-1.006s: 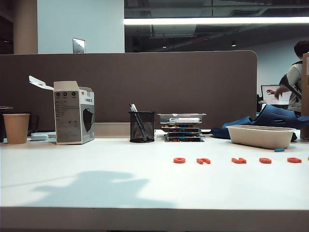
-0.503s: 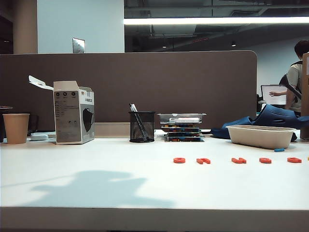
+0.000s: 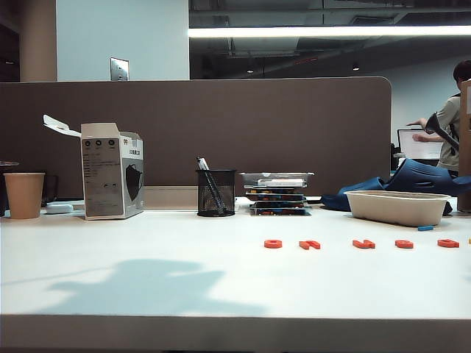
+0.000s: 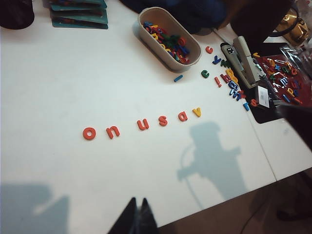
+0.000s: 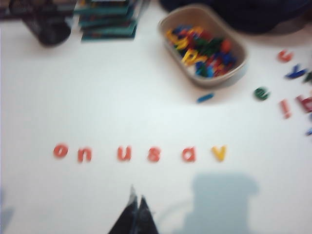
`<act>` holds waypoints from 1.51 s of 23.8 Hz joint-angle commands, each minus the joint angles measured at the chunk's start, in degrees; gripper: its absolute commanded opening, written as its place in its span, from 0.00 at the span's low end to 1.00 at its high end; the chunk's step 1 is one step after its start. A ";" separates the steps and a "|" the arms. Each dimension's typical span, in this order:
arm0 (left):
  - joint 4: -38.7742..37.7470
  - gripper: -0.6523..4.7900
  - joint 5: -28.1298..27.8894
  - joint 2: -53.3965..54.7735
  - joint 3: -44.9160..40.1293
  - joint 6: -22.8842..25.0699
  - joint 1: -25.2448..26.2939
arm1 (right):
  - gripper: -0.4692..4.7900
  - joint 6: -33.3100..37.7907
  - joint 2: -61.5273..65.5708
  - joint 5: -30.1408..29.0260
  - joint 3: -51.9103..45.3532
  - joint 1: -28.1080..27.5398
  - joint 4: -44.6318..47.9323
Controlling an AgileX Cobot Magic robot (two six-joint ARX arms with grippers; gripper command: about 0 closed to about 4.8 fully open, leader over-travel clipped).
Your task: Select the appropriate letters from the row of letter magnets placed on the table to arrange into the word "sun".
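Exterior view: broad white smooth-topped table (image 3: 147, 257) carried a row of five small flat orange-red letter magnets (image 3: 360, 243) right of centre, well apart from a tan paper cup (image 3: 24, 195), a white carton (image 3: 112, 170) and a black mesh pen holder (image 3: 216, 193) along the back; beige oblong tray (image 3: 397, 207) stood behind the row, with a small blue piece (image 3: 425, 228) just beside it. Neither gripper seen here. Left wrist view: left gripper (image 4: 138, 219) hung above the near table edge, dark fingers pressed together at the tips, holding nothing; row read o (image 4: 89, 133), n (image 4: 112, 131), u (image 4: 142, 124), s (image 4: 163, 120), a (image 4: 183, 116), followed by a yellow v (image 4: 196, 112); tray filled with mixed coloured letters; more loose letters scattered beyond it. Right wrist view, blurred: right gripper (image 5: 135, 214) closed to a point, empty, held high above the table, touching no letter; n (image 5: 84, 154) lay further along the same row, all letters flat on the table and apart from one another.
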 commanded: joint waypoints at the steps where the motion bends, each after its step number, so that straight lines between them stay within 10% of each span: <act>1: 0.33 0.11 -0.35 -0.13 0.24 0.24 -0.13 | 0.15 0.33 11.37 -0.02 5.44 3.69 -1.49; 6: 0.31 0.11 -0.35 -0.13 0.24 0.24 -0.13 | 0.43 1.86 28.22 2.64 9.51 6.82 0.59; 36: 0.33 0.11 -0.39 -0.13 0.24 0.24 -0.11 | 0.43 4.83 52.57 6.25 9.49 8.07 8.48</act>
